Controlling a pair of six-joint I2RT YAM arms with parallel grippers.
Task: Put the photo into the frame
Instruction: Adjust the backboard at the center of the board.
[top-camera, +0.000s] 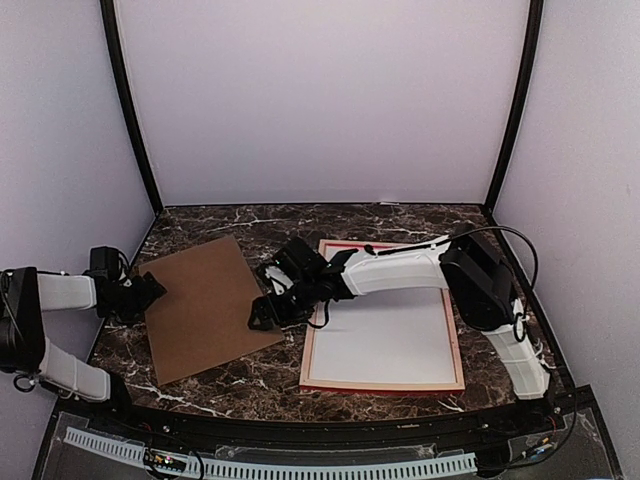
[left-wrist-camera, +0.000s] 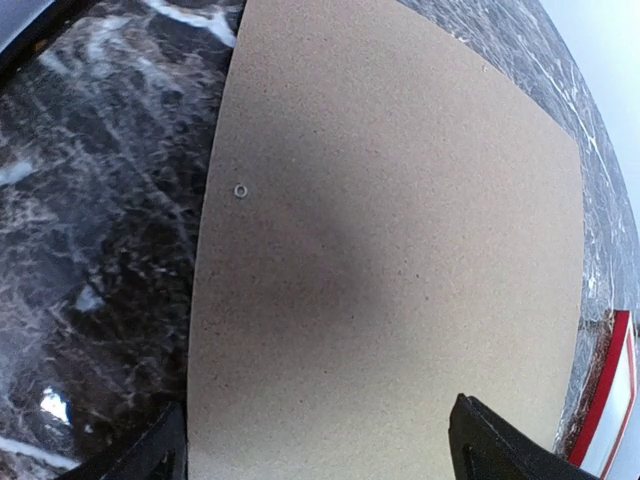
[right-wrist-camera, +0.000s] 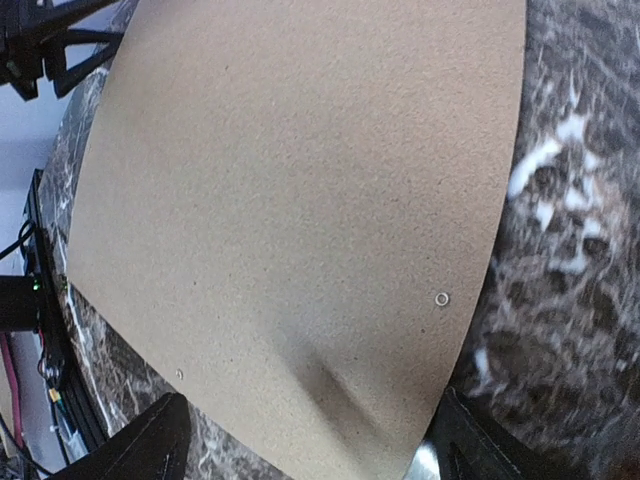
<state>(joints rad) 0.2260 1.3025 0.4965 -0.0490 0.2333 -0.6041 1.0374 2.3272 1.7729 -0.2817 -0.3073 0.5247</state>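
In each wrist view the two black fingertips sit nearest the lens, at the lower corners of the picture. The left gripper (left-wrist-camera: 320, 455) has its jaws spread wide with nothing between them; it hovers over the left edge of the plain brown rectangular backing board (top-camera: 205, 305). The right gripper (right-wrist-camera: 315, 445) likewise stands with jaws wide apart and empty, positioned at the right edge of the same board, close to its near corner. The board lies flat on the dark marble-patterned tabletop (top-camera: 400, 220), rotated slightly, between the two grippers. The large thin-railed rectangular frame (top-camera: 381, 386), with pale wood rails and a red strip visible along its edges, lies flat on the table just to the right of the board and of the right gripper; the right arm's white forearm crosses above its far left portion. The board separates the frame from the left gripper. A white sheet (top-camera: 395, 345) fills the frame's opening; whether this is the photo's reverse side cannot be told.
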